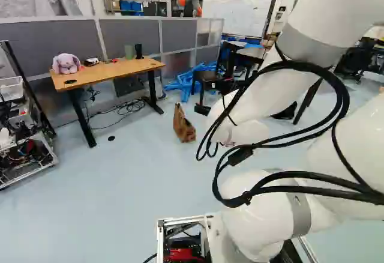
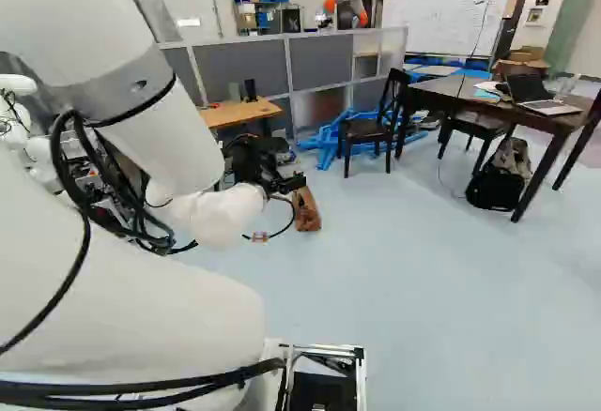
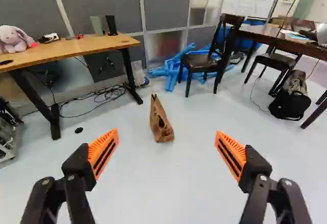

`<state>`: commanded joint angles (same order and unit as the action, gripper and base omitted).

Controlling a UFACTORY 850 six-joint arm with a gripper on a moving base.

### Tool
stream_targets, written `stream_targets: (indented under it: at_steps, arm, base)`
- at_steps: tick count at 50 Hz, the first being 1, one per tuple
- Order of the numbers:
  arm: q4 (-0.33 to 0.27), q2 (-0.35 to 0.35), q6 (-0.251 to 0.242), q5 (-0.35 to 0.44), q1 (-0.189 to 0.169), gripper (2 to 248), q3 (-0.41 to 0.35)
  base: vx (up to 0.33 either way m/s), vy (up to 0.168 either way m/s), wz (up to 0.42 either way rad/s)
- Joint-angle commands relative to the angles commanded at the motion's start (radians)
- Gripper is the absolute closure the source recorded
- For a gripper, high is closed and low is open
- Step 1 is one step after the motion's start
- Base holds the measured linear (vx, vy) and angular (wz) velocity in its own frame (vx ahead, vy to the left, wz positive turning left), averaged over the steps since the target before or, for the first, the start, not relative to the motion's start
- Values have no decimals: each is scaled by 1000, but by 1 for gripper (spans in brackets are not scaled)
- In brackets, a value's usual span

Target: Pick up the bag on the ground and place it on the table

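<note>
The pincer (image 2: 282, 186) is wide open, its two orange pads (image 3: 103, 152) stand far from each other, and it has hold of nothing. The brown bag (image 3: 161, 124) stands on the floor (image 3: 168, 183), ahead of the pincer and well apart from it. The bag is near the wooden desk (image 3: 76, 50), which carries a plush rabbit (image 3: 14, 39).

Noted smooth wood on left table (image 3: 92, 46); creased, paper-like surface on bag (image 3: 156, 114); plush cloth on left toy (image 3: 10, 42); smooth, faintly glossy finish on floor (image 3: 168, 183).
</note>
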<state>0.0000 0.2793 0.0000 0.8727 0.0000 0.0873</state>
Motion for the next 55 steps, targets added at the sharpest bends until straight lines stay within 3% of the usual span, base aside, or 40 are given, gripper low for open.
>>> stream_targets:
  at_steps: [29,55]
  arm:
    - [0,0,0,0,0,3,0]
    - [0,0,0,0,0,3,0]
  base:
    - [8,2,-3]
    - [343,2,-35]
